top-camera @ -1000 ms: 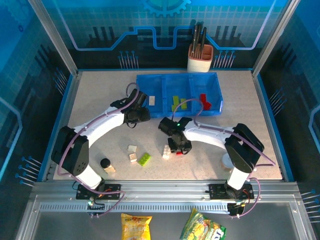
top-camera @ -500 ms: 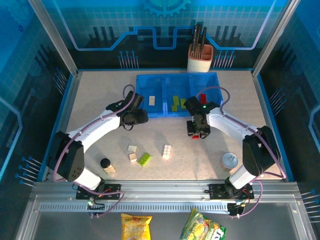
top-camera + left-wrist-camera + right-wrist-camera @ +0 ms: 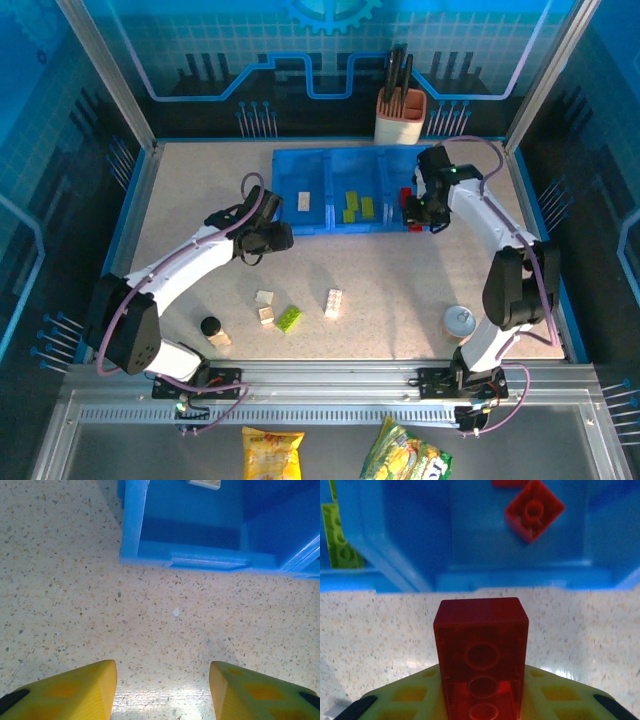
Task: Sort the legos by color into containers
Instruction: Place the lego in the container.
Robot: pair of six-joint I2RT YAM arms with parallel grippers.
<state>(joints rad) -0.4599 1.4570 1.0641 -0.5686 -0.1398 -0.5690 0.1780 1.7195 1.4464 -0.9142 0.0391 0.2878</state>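
The blue tray [image 3: 432,188] with its three containers stands at the back of the table. Its left one holds a cream lego [image 3: 304,201], the middle one green legos [image 3: 351,206], the right one two red legos [image 3: 534,511]. My right gripper [image 3: 416,222] is shut on a red brick [image 3: 481,650], over the table just in front of the right compartment's front wall [image 3: 520,575]. My left gripper [image 3: 162,685] is open with nothing in it, low over the table near the tray's front left corner [image 3: 135,530]. Cream bricks [image 3: 264,297], a green brick [image 3: 289,318] and a white brick [image 3: 333,303] lie loose at the table's front.
A black cylinder [image 3: 210,326] stands at the front left. At the front right lies a round silver disc [image 3: 459,321]. The beige utensil holder [image 3: 399,117] stands behind the tray. Metal frame posts rise along both sides of the table.
My right arm has carried the red brick from the table's middle back and right to the tray's right compartment. The left gripper has drawn slightly away from the tray and opened a little.
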